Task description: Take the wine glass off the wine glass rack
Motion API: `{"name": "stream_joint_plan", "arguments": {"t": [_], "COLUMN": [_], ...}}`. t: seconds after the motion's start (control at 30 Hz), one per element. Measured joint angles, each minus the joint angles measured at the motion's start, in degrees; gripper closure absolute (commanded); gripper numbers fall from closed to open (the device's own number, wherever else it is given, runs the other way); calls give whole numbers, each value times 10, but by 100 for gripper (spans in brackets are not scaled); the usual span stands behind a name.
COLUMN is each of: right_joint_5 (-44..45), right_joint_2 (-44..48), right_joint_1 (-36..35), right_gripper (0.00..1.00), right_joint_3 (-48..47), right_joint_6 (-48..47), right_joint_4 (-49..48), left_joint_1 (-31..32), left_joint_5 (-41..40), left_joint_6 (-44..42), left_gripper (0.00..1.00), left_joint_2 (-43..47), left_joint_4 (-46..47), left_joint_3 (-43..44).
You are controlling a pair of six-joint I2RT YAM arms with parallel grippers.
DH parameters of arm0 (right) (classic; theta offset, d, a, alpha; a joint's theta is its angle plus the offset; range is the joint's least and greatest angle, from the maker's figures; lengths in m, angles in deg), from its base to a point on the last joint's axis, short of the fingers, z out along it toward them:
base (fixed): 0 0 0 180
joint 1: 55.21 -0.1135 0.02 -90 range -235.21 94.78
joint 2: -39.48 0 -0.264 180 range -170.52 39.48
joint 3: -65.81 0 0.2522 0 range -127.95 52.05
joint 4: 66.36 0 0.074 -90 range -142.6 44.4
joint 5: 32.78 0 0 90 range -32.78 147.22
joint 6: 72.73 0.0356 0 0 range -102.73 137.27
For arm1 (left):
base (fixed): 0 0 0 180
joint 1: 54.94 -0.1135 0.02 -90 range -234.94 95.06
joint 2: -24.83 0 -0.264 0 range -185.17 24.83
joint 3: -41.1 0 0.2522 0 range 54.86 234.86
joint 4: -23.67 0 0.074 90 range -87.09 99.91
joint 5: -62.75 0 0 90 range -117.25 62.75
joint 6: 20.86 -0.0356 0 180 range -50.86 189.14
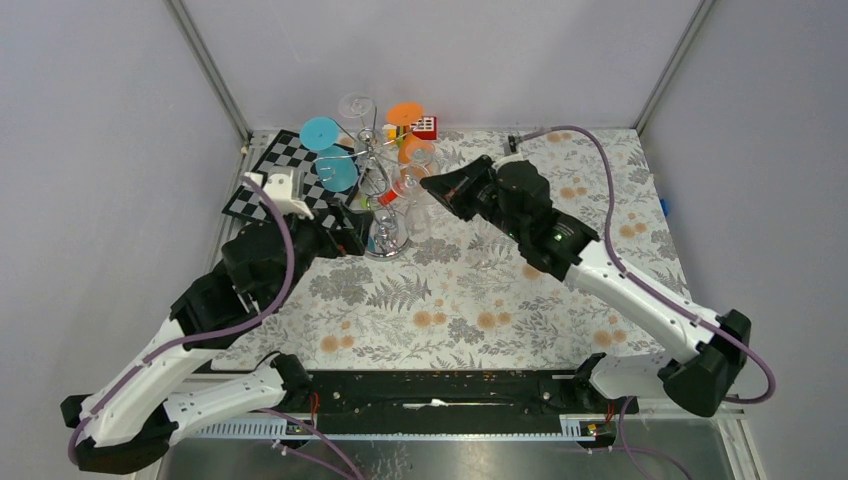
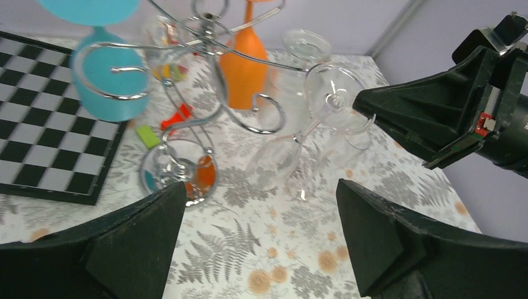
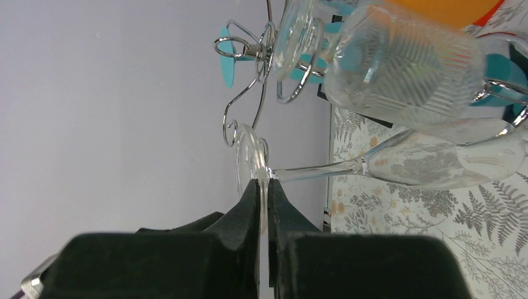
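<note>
The silver wire wine glass rack [image 1: 372, 160] stands at the back left on its round shiny base [image 2: 177, 171]. Blue, orange and clear glasses hang upside down from its curled arms. One clear wine glass [image 2: 274, 163] is tilted, bowl low and foot high. My right gripper [image 1: 428, 183] is shut on the rim of its foot [image 3: 252, 156], beside a curled arm end [image 3: 231, 131]. I cannot tell whether the foot touches the wire. Its stem and bowl [image 3: 448, 163] run off downward. My left gripper [image 2: 261, 212] is open and empty, high over the cloth in front of the base.
A black-and-white chessboard [image 1: 275, 165] lies left of the rack. A ribbed clear glass [image 3: 405, 68] hangs just above the held one. An orange glass [image 2: 244, 65] and a blue glass [image 2: 109, 78] hang close by. Small coloured pieces [image 2: 165, 124] lie by the base.
</note>
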Motion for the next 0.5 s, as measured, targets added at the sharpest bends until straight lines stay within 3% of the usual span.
{"name": "stream_joint_plan", "arguments": {"t": [0.37,0.5], "right_joint_5": [-33,-65], "right_joint_2": [169,220], "right_joint_1": [2,2], "right_gripper": [100,100], "right_joint_3": [130,158], "right_joint_6": [-19,-22], "right_joint_4": [4,3], "left_joint_1": [-4,-9], "left_joint_5": [189,264], "left_joint_6": [108,151], "left_gripper": [2,13], "left_joint_2": [-58,-78], "left_joint_4": [-1,20], "left_joint_3": [32,40]}}
